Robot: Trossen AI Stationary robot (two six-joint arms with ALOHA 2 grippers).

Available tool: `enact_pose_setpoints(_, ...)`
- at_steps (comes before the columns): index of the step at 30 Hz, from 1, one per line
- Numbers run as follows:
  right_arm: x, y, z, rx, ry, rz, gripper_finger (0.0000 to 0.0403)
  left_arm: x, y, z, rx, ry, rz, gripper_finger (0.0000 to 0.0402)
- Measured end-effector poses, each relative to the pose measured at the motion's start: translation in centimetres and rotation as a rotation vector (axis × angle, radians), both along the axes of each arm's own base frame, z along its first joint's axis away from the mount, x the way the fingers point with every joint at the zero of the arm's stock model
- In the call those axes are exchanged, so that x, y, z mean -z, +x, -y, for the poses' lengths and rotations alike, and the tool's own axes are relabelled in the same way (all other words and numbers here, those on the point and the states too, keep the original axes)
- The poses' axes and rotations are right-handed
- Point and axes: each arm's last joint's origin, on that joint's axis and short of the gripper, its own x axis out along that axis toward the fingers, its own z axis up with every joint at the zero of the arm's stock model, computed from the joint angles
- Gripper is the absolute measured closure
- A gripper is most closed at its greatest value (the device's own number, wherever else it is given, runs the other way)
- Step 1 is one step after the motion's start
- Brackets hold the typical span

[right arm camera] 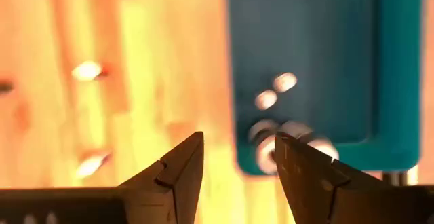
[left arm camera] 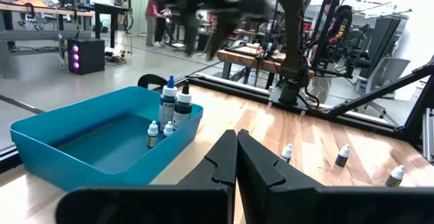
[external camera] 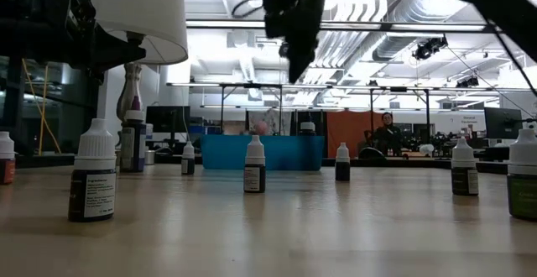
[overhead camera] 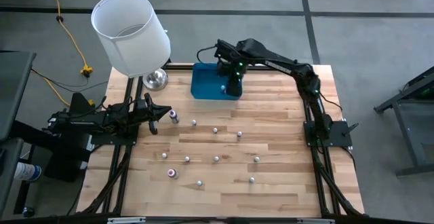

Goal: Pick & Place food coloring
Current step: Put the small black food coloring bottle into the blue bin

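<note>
Small white-capped dropper bottles (external camera: 254,165) stand upright, scattered across the pale wooden surface (external camera: 277,235); behind them a low teal tray (external camera: 262,152), a dark arm (external camera: 294,17) hanging above it.

surface: wooden plank table (overhead camera: 285,183) | at far edge: blue tray (overhead camera: 207,85), shiny metal lamp base (overhead camera: 155,79) beside it | scattered on bare wood: food coloring bottles (overhead camera: 216,159), mostly white-capped, standing upright, well apart | one purple-bodied bottle (overhead camera: 173,117) near left side
</note>
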Motion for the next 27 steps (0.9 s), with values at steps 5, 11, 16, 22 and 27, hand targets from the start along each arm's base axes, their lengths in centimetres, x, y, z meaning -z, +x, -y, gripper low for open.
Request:
enact_pose_setpoints(5, -1.4, -2.3, -3.7, -0.076, 0.020, -0.021, 0.0233, 0.0, 0.0, 0.0, 0.000, 0.000, 0.000, 0.0401)
enact_pose_setpoints(11, -0.5, -6.4, -9.2, -0.186, 0.033, 0.001, 0.0233, 0.0, 0.0, 0.0, 0.000, 0.000, 0.000, 0.0401)
enact_pose_setpoints(16, 1.9, -10.5, -12.7, -0.199, 0.036, 0.018, 0.0233, 0.0, 0.0, 0.0, 0.000, 0.000, 0.000, 0.0401)
enact_pose_setpoints(22, 6.0, -14.8, -16.3, -0.190, 0.091, -0.082, 0.0233, 0.0, 0.0, 0.0, 0.000, 0.000, 0.000, 0.0401)
enact_pose_setpoints(27, 8.7, -16.5, -19.1, -0.249, 0.123, -0.126, 0.0233, 0.0, 0.0, 0.0, 0.000, 0.000, 0.000, 0.0401)
